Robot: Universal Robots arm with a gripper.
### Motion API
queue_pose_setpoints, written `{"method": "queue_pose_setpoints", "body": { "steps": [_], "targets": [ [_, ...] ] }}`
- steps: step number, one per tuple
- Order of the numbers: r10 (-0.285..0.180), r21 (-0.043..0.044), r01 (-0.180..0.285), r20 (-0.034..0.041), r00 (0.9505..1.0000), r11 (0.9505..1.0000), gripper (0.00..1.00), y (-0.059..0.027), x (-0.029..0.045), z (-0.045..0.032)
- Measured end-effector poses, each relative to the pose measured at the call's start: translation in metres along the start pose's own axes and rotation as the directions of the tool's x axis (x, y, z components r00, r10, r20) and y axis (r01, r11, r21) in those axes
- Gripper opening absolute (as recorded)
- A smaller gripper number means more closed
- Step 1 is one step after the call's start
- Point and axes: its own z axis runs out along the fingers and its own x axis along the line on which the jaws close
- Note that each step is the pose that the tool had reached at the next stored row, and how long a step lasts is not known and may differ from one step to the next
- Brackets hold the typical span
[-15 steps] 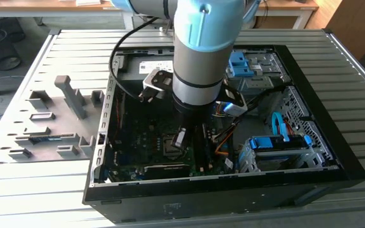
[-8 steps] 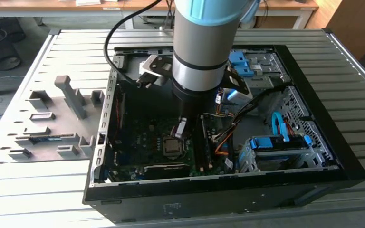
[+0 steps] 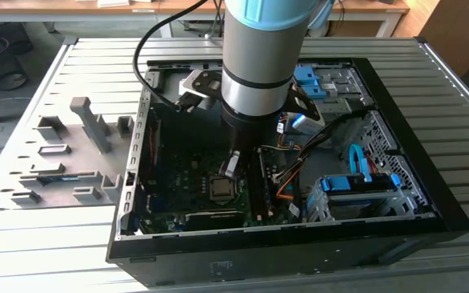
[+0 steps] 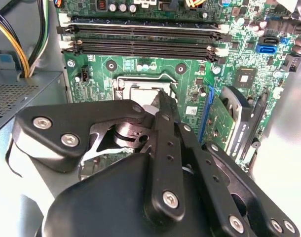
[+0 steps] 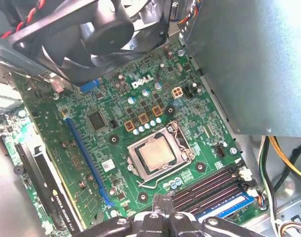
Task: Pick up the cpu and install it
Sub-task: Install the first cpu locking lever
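Tool (image 4: 163, 101) fingers stand pressed together and empty just above the socket (image 5: 160, 154) on the motherboard (image 5: 116, 123) inside the computer case (image 3: 430, 201), where the cpu (image 5: 158, 154) already sits, its retention frame apparently not yet closed.

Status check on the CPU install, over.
Tool shut, empty, above the socket. Cpu seated in the socket frame. Nothing between them.
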Motion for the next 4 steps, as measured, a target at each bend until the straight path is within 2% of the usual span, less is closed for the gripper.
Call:
{"method": "queue_pose_setpoints", "body": {
  "steps": [4],
  "targets": [
    [0.000, -0.0002, 0.000, 0.0004, 1.0000, 1.0000, 0.10, 0.0000, 0.0000, 0.0000]
  ]
}}
